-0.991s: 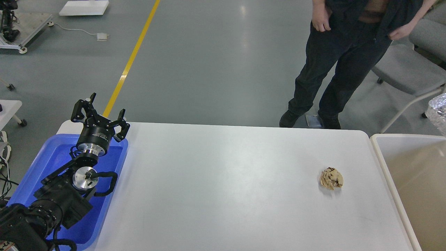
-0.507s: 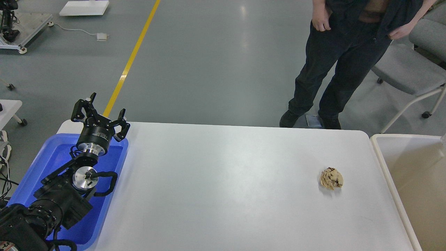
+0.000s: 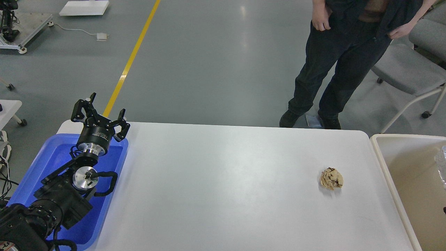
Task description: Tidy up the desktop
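One crinkly clear object [image 3: 441, 166] now hangs lower in the bin [image 3: 383, 157]; left pincer [image 3: 99, 114] stays spread wide.

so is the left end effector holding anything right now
Nothing. The left end effector is open and empty above the blue tray; the crumpled paper lies untouched.

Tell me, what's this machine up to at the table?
It is tidying the white desktop. Right now the left tool hangs open above the far end of the blue tray, and the right arm, out of sight, is holding clear plastic at the bin. One crumpled brown paper ball lies on the desktop, near the beige bin on the right. A person stands beyond the table.
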### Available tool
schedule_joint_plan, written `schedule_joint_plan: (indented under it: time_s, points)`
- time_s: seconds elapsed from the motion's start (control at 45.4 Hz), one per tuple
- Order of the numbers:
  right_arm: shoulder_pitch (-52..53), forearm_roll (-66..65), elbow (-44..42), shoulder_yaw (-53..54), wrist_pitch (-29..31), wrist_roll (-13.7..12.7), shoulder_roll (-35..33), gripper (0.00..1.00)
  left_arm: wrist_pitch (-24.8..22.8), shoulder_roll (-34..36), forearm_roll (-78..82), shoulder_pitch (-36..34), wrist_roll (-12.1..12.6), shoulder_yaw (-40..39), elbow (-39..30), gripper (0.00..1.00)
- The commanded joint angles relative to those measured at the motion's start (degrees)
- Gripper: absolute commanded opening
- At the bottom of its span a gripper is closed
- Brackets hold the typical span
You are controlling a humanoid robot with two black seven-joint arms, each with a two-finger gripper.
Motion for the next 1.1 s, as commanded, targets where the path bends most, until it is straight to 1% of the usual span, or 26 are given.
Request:
schedule_joint_plan:
  time_s: [0.0, 0.022, 0.044, 0.11, 0.154, 0.507, 0.903, 0.969, 1.079]
  points:
    - [-0.5, 0.2, 0.1, 0.2, -0.1, 0.5, 1.1, 0.40, 0.0, 0.0, 0.0, 0.0, 0.0, 0.0, 0.0, 1.00]
    - [-0.5, 0.2, 0.1, 0.5, -0.3, 0.7, 1.1, 0.80, 0.0, 0.0, 0.0, 0.0, 0.0, 0.0, 0.0, 1.00]
    - [-0.5, 0.2, 0.2, 0.5, 0.3, 1.0, 1.0, 1.00, 0.0, 0.0, 0.0, 0.0, 0.0, 0.0, 0.0, 1.00]
    - [-0.5, 0.2, 0.1, 0.5, 0.3, 2.0, 1.0, 1.00, 0.0, 0.0, 0.0, 0.0, 0.0, 0.0, 0.0, 1.00]
    - [-0.5, 0.2, 0.1, 0.5, 0.3, 2.2, 1.0, 1.00, 0.0, 0.0, 0.0, 0.0, 0.0, 0.0, 0.0, 1.00]
    - [0.9, 0.0, 0.2, 0.4, 0.4, 2.3, 0.8, 1.00, 0.0, 0.0, 0.0, 0.0, 0.0, 0.0, 0.0, 1.00]
    - [12.5, 0.2, 0.6, 0.6, 0.4, 2.5, 1.0, 1.00, 0.0, 0.0, 0.0, 0.0, 0.0, 0.0, 0.0, 1.00]
    - [14.8, 0.2, 2.2, 1.1, 0.4, 3.0, 0.8, 1.00, 0.0, 0.0, 0.0, 0.0, 0.0, 0.0, 0.0, 1.00]
    - [18.5, 0.6, 6.7, 5.0, 0.4, 4.9, 0.1, 1.00, 0.0, 0.0, 0.0, 0.0, 0.0, 0.0, 0.0, 1.00]
